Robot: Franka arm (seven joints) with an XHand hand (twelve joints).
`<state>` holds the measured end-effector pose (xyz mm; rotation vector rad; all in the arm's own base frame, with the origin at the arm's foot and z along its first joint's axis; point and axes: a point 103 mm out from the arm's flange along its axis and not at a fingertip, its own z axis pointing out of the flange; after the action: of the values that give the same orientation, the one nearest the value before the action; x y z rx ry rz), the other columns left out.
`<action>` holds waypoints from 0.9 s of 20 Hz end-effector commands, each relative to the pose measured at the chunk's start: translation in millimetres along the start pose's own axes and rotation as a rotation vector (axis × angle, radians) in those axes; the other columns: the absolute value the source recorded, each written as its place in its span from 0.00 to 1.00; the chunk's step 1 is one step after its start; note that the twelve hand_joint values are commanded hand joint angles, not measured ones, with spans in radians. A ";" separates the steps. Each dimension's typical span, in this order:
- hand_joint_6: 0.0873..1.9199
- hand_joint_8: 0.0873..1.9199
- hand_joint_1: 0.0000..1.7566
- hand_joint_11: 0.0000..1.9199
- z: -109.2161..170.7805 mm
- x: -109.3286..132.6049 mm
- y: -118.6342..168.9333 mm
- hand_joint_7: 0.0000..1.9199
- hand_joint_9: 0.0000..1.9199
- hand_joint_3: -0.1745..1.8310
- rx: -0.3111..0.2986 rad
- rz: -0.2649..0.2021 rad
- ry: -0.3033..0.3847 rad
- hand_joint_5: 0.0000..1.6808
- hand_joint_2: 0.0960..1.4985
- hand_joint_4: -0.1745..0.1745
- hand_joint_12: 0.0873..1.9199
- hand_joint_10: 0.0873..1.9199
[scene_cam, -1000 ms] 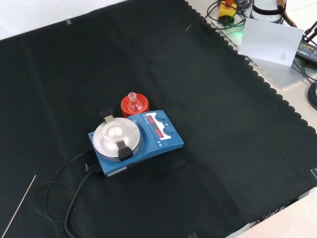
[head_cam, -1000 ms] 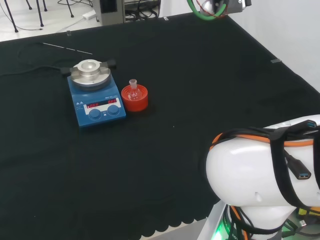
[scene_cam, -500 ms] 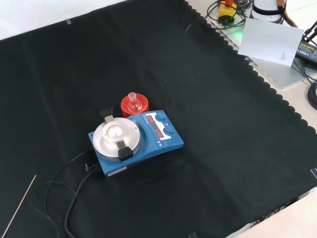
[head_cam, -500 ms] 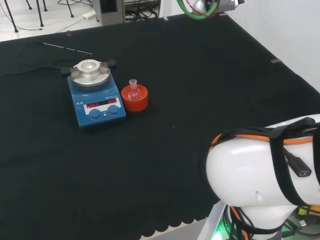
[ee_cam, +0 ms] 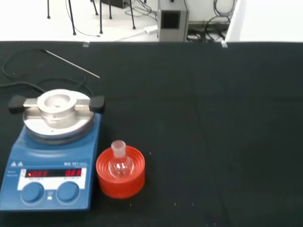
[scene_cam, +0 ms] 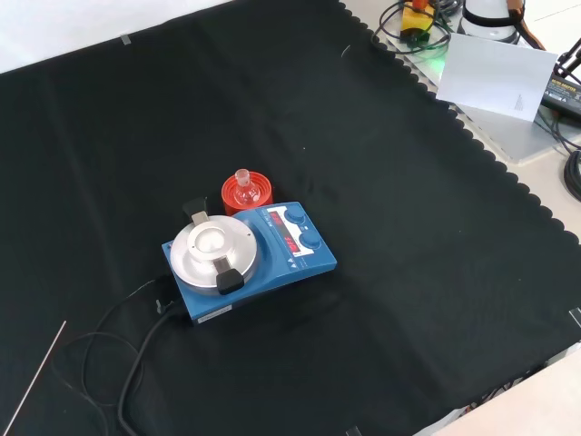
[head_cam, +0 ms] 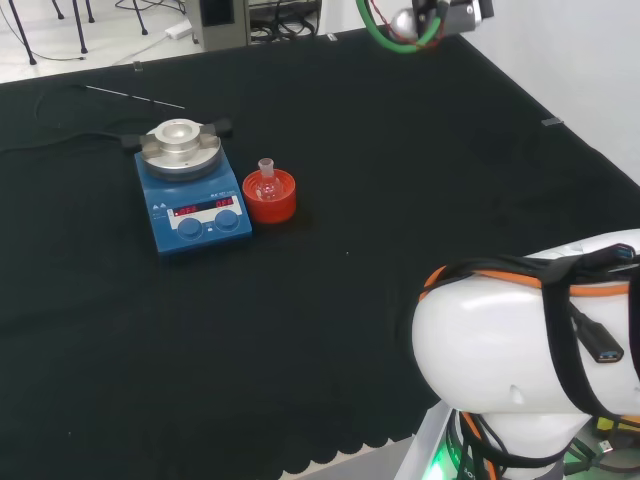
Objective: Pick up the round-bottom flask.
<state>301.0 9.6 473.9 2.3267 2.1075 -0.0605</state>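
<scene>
The round-bottom flask (ee_cam: 120,163) sits upright in its red ribbed stand (ee_cam: 120,172) on the bench (head_cam: 400,180), just beside the blue hotplate (head_cam: 190,205); my hand's state I cannot tell.

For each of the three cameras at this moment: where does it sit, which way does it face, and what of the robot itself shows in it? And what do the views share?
Head view: behind and above the arm's base, looking over the white arm link at the black cloth.
Front view: opposite side, looking down on the cloth; the arm's base stands at the top right corner.
Wrist view: at the wrist, high up, looking down at the bench.
Shared: all three show the round-bottom flask on its red stand touching the blue hotplate, also seen at and.
</scene>
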 end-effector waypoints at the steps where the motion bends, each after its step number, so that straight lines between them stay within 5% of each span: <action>1: 0.00 0.22 0.08 0.00 50.5 -47.7 34.0 0.11 0.13 0.20 0.046 0.030 0.090 0.20 0.87 0.49 0.55 0.27; 7: 0.00 0.23 0.12 0.00 85.6 -93.2 98.8 0.11 0.15 0.20 0.046 0.007 0.181 0.21 0.84 0.48 0.59 0.28; 18: 0.00 0.26 0.21 0.00 152.7 -88.3 158.8 0.15 0.19 0.21 0.043 0.004 0.292 0.27 0.80 0.42 0.65 0.30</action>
<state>405.4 -79.9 353.4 2.4766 2.2539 0.0785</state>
